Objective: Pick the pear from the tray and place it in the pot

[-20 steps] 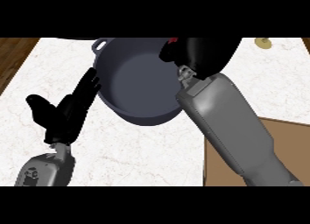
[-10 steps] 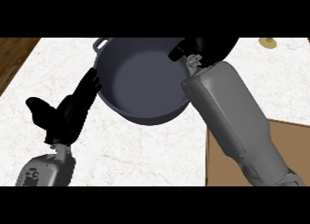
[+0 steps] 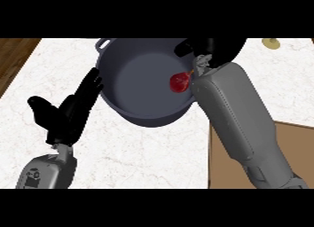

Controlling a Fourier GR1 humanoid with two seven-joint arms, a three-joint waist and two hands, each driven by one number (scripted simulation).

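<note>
The dark grey pot [image 3: 143,95] stands on the white marble counter, a handle at its far rim. The red pear [image 3: 180,82] lies inside it by the right wall, just left of my right wrist. My right hand [image 3: 212,49] hovers above the pot's far right rim, apart from the pear and holding nothing; its forearm crosses the pot's right edge. The wooden tray [image 3: 300,148] lies at the lower right, largely hidden by that forearm. My left hand [image 3: 66,116] rests open beside the pot's left rim, fingers straight.
A small beige round object [image 3: 272,43] sits at the counter's far right. Dark wood floor [image 3: 5,66] shows beyond the counter's left edge. Bare marble [image 3: 140,155] spreads in front of the pot.
My right hand has pulled back towards the pot's far right rim. The pear, hidden in the hand before, now lies free inside the pot. The left hand has not moved.
</note>
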